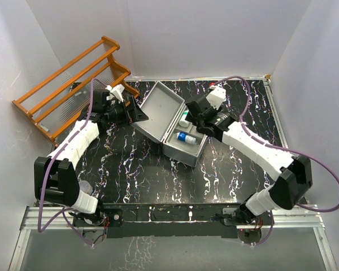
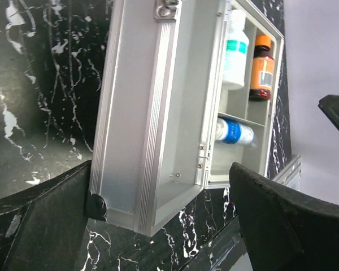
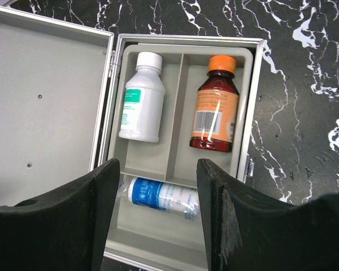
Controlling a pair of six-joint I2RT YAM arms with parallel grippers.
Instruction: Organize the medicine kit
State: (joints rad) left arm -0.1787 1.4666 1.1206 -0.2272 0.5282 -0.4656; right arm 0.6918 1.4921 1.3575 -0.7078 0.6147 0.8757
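Note:
The medicine kit is a light-grey metal case standing open mid-table, its lid swung back to the left. In the right wrist view the tray holds a white bottle, an orange-capped brown bottle and a blue-and-white wrapped roll. My right gripper is open and empty well above the open kit; it also shows in the top view. My left gripper is open at the lid's outer side. In the left wrist view the lid lies between my left gripper's spread fingers.
An orange-brown wooden slatted rack stands at the back left, just behind my left arm. The black marbled table is enclosed by white walls on three sides.

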